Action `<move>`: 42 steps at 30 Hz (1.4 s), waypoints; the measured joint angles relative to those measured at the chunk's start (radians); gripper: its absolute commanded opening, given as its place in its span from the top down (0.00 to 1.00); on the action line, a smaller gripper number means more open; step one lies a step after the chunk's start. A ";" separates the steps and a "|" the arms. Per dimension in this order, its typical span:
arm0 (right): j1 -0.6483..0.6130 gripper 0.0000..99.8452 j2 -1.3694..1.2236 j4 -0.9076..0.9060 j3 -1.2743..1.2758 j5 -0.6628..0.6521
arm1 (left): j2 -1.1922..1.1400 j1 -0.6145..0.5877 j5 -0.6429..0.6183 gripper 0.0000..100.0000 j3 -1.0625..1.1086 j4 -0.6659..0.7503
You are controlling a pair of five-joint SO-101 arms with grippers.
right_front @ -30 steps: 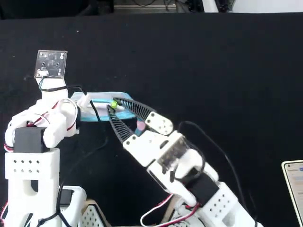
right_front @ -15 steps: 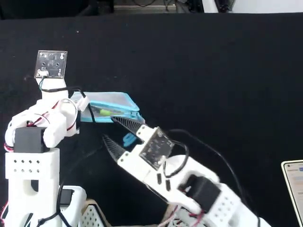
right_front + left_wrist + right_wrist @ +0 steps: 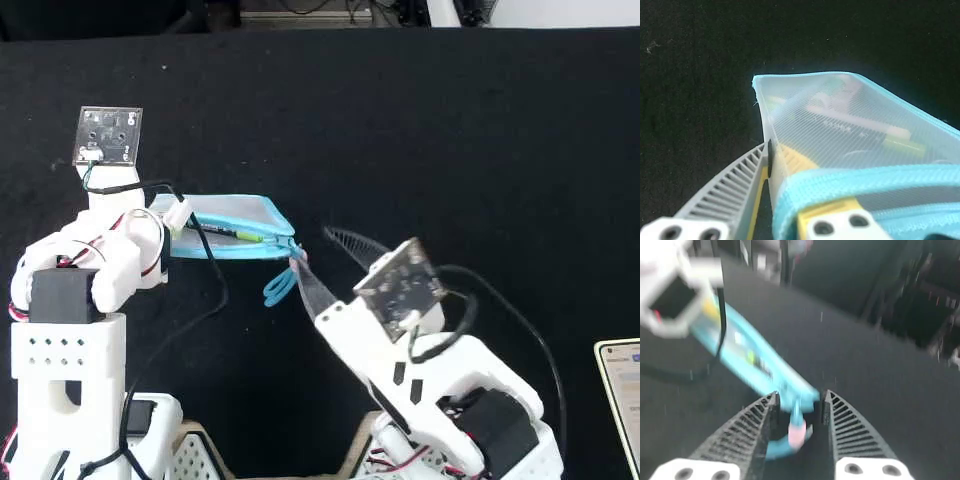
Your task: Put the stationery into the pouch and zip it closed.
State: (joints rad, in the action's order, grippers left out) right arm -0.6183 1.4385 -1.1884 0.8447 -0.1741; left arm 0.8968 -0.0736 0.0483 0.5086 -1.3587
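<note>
Right claw [image 3: 800,394] now farther back, wide, pink pull tab [image 3: 796,434] of pouch [image 3: 235,215] between fingers [image 3: 850,435]

Black-cloth table [image 3: 480,130], dim clutter [image 3: 300,10] behind far edge, pale device [image 3: 620,385] at rt edge.

Pouch [image 3: 232,222] with the stationery [image 3: 850,127] inside
Translucent and edged with a light-blue zip, it sits pinched at one end in my left gripper [image 3: 772,165]; its blue loop [image 3: 278,288] trails from the other end.
</note>
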 measured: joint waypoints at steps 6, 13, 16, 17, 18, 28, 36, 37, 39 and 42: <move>0.005 0.86 0.002 0.008 0.181 -0.120 | 0.000 -0.038 0.000 0.97 0.002 0.000; 0.005 0.79 0.107 0.130 0.414 -0.100 | 0.000 -0.114 0.000 0.97 0.005 0.009; -0.029 0.74 0.213 0.146 0.514 -0.101 | 0.000 -0.118 0.000 0.97 0.029 0.041; -0.034 0.74 0.252 0.152 0.548 -0.101 | 0.002 -0.120 0.000 0.97 0.035 0.052; -0.043 0.74 0.296 0.163 0.580 -0.100 | 0.002 -0.120 0.000 0.97 0.038 0.055; -0.060 0.76 0.361 0.405 0.733 0.031 | 0.002 -0.120 0.000 0.97 0.038 0.061; -0.060 0.76 0.361 0.442 0.727 0.087 | 0.012 -0.035 0.046 0.97 0.052 0.061; -0.060 0.76 0.361 0.442 0.721 0.103 | 0.012 -0.026 0.054 0.97 0.054 0.061; -0.060 0.76 0.361 0.442 0.709 0.120 | 0.012 -0.018 0.060 0.97 0.054 0.061; -0.060 0.77 0.361 0.442 0.707 0.127 | 0.006 -0.018 0.064 0.97 0.054 0.061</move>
State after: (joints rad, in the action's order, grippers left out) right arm -0.6782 1.7990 -0.7465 1.5520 -0.0468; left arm 0.9030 -0.0921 0.1128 0.5623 -1.2973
